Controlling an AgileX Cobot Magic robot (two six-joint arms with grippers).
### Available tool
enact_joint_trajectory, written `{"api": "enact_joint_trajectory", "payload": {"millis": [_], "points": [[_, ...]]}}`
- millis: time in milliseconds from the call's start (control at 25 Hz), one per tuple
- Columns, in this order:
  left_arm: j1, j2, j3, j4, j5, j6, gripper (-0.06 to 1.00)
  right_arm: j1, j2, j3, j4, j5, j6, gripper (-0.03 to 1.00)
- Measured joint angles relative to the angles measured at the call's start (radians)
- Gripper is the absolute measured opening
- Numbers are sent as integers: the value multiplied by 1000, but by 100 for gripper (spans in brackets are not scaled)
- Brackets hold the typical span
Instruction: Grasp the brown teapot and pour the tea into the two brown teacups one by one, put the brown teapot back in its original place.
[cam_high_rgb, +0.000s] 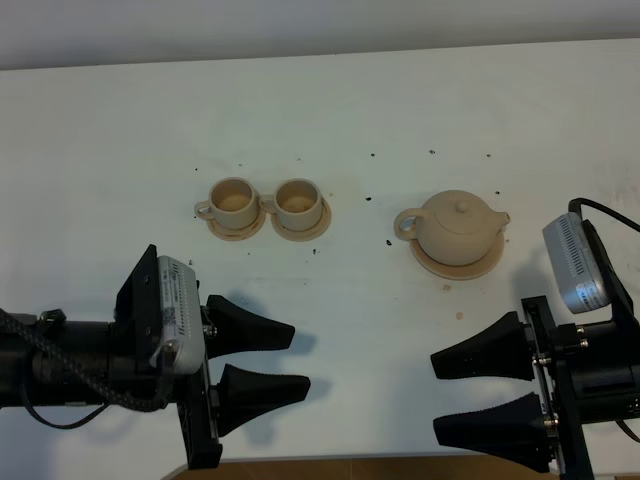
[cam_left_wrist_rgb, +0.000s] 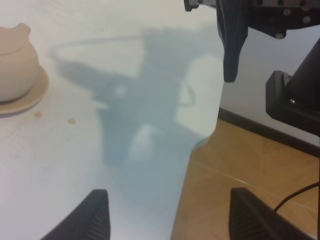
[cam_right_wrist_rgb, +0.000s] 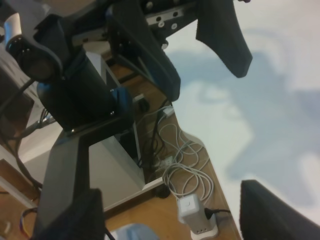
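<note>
Two brown teacups (cam_high_rgb: 233, 203) (cam_high_rgb: 297, 203) sit on their small saucers (cam_high_rgb: 236, 233), rims touching, left of centre on the white counter (cam_high_rgb: 350, 120). The brown teapot (cam_high_rgb: 458, 228) stands upright, lid on, on its wider saucer (cam_high_rgb: 460, 271), well to the cups' right with its handle toward them. I read my left pincer (cam_high_rgb: 300, 360) as spread wide and empty, near the counter's front edge. My right pincer (cam_high_rgb: 436, 395) likewise gapes empty, in front of the teapot and apart from it. Dark specks (cam_high_rgb: 368, 199) dot the counter.
</note>
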Motion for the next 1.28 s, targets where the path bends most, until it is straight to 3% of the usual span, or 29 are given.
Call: {"api": "enact_joint_trajectory", "payload": {"millis": [480, 560, 640, 720, 800, 880, 1080, 1200, 1280], "points": [[0, 0, -24, 12, -20, -18, 53, 0, 0, 0, 15, -7, 0, 59], [0, -19, -79, 19, -80, -86, 53, 0, 0, -11, 16, -26, 0, 59], [0, -63, -153, 67, -165, -231, 53, 0, 1, -32, 17, -47, 9, 59], [0, -109, -243, 199, -252, -428, 53, 0, 2, -57, 15, -67, 35, 59], [0, -157, -328, 386, -280, -700, 53, 0, 2, -87, 13, -86, 79, 59], [0, -197, -418, 630, -257, -991, 53, 0, 3, -125, 7, -116, 134, 59], [0, -282, -566, 1230, -26, -1740, 52, 0, 5, -249, -47, -209, 315, 59], [0, -342, -568, 1517, 118, -2012, 51, 0, 6, -332, -111, -255, 430, 59], [0, -388, -545, 1622, 215, -2098, 51, 0, 7, -386, -154, -276, 502, 59]]}}
